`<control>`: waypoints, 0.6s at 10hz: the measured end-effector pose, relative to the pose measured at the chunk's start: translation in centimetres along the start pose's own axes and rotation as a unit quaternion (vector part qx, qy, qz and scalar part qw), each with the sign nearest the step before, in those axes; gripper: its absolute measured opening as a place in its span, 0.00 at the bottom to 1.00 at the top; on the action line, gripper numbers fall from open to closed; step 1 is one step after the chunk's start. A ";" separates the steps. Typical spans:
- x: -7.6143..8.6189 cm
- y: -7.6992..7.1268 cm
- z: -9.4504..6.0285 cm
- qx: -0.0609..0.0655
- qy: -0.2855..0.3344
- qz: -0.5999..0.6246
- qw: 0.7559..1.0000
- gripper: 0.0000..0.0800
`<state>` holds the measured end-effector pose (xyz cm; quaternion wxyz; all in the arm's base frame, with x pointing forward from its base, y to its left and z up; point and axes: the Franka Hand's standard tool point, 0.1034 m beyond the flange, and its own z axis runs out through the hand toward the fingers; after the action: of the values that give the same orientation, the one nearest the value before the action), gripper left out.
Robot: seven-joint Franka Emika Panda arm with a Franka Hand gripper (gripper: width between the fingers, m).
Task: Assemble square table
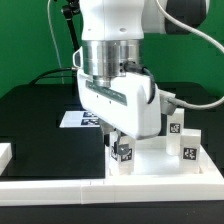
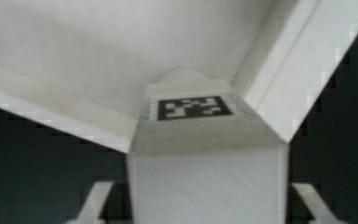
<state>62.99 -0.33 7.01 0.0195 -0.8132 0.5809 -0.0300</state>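
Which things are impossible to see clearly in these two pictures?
- Gripper fingertips: exterior view, a tagged leg covers the far one; grip unclear.
- Marker board: exterior view, the arm hides most of it.
- Table top: wrist view, cut off by the edges.
- Tags on the other legs: too small to read.

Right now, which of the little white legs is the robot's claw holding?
The leg directly under the gripper, at the tabletop's near corner. The other two legs stand free toward the exterior view's right, untouched.
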 end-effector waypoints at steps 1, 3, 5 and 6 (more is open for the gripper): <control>0.5 0.3 0.1 -0.001 -0.003 0.060 0.998 0.36; 0.8 0.7 0.0 -0.005 -0.019 0.199 0.980 0.36; 0.7 0.8 0.0 -0.005 -0.031 0.301 0.953 0.36; 0.5 0.8 0.0 -0.006 -0.034 0.363 0.931 0.36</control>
<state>62.35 -1.06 7.01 0.0439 -0.5470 0.8359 0.0103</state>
